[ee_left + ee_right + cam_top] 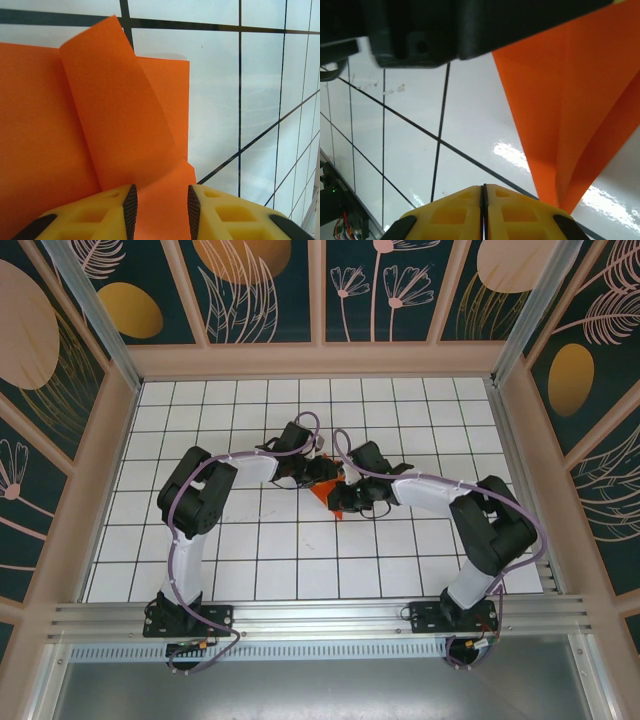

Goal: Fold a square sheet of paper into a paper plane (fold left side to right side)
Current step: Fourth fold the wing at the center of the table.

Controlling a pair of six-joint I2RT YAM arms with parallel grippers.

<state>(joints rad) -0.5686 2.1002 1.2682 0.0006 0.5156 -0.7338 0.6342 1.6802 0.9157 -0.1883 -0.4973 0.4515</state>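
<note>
The orange sheet of paper (322, 487) lies folded on the white gridded table between both arms. In the left wrist view the paper (45, 130) lies flat with one flap (115, 105) curling up off it. My left gripper (160, 192) is open, its yellow fingers (112, 207) low over the paper's edge, and orange shows in the gap between the pads. In the right wrist view the paper (570, 100) narrows to a creased point beside my right gripper (483, 189). That gripper is shut, empty, and just left of the point. From above, the left gripper (312, 472) and right gripper (340, 504) flank the paper.
The black body of the left arm (445, 25) hangs close above the right gripper. Wooden walls (110, 440) ring the tiled floor (300, 550). An aluminium rail (320, 615) carrying both arm bases runs along the near edge.
</note>
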